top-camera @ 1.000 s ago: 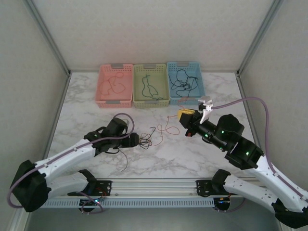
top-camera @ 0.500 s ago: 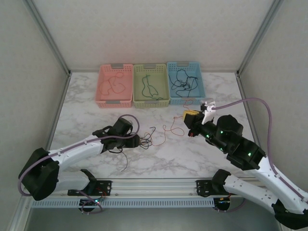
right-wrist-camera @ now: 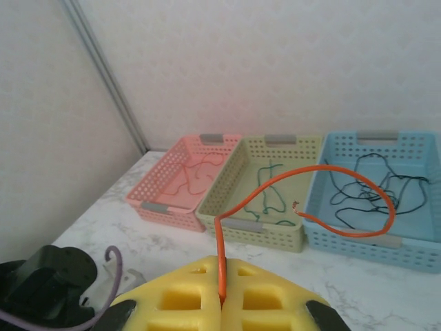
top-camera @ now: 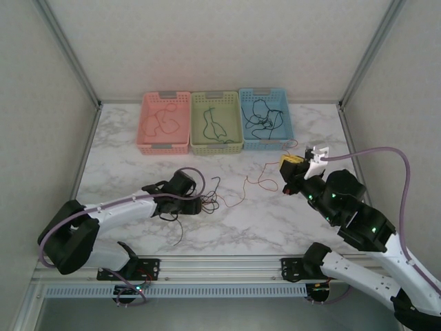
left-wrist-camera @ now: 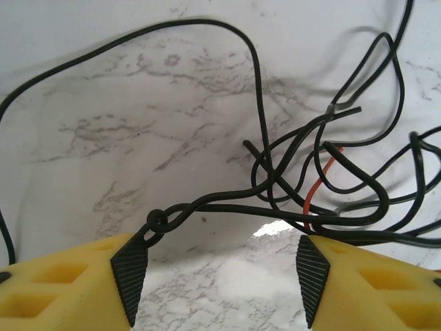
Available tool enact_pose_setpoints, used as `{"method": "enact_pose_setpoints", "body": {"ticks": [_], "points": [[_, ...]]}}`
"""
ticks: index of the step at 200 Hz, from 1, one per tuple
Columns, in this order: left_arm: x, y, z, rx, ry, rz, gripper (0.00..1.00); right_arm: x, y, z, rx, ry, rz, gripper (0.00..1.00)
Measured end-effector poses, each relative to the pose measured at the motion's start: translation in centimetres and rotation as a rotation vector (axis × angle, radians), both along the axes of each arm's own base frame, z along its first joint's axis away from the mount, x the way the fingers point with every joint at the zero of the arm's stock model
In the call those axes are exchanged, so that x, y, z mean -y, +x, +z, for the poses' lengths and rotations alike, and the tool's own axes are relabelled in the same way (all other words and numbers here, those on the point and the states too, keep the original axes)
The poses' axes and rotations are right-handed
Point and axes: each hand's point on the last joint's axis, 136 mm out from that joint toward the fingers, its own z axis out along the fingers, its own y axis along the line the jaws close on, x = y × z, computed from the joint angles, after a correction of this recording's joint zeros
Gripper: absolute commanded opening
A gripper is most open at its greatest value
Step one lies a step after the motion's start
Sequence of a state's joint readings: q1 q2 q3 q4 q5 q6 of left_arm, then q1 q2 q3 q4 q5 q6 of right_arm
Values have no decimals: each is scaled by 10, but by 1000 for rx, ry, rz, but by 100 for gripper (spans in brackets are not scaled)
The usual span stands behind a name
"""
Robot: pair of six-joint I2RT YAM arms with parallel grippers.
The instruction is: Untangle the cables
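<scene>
**At mid-table: black tangle loose, one red cable pinched**

On the marble table (top-camera: pixel 275 224), just ahead of the left gripper (top-camera: pixel 195 205), the cables (top-camera: pixel 219 196) lie in a loose knot. The black tangle (left-wrist-camera: pixel 324 172) is several very thin strands that loop and cross over one another. One strand carries a small knot that touches the tip of the left pad (left-wrist-camera: pixel 131 272). A short orange-red length (left-wrist-camera: pixel 318 183) shows beneath the black crossings. The left gripper (left-wrist-camera: pixel 220 276) has its jaws spread, and no strand is clamped between them.

The red cable (top-camera: pixel 258 181) runs from the tangle rightward across the table up to the right gripper (top-camera: pixel 289 164). The right gripper (right-wrist-camera: pixel 222 293) has its yellow fingers pressed together on this cable. The red cable (right-wrist-camera: pixel 324 196) rises from the seam and arcs over to a bare free end.

Along the far edge stand three baskets, side by side:
- pink basket (top-camera: pixel 142 127), with a reddish cable (top-camera: pixel 164 121);
- green basket (top-camera: pixel 216 147), with a green cable (top-camera: pixel 215 125);
- blue basket (top-camera: pixel 266 145), with a black cable (top-camera: pixel 262 117).
</scene>
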State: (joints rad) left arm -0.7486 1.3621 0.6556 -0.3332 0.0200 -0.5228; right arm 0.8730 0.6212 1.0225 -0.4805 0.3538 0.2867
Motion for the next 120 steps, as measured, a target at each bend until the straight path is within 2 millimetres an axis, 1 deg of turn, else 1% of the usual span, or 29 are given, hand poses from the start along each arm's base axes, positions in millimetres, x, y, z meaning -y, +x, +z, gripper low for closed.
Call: {"method": "enact_pose_setpoints", "body": {"ticks": [18,30,50,59,84,120], "points": [[2,2,0,1,4,-1,59,8,1,2,10,-15,-34,0],[2,2,0,1,5,-2,56,13,1,5,19,-19,-55,0],[4,4,-1,-1,10,-6,50,25,0,13,42,-28,-96,0],[5,5,-2,-3,13,-7,45,32,0,17,53,-28,-117,0],[6,7,-3,-4,22,-12,38,51,-4,29,92,-24,-181,0],[6,9,-5,-3,27,-11,24,79,-12,45,142,-1,-261,0]]}}
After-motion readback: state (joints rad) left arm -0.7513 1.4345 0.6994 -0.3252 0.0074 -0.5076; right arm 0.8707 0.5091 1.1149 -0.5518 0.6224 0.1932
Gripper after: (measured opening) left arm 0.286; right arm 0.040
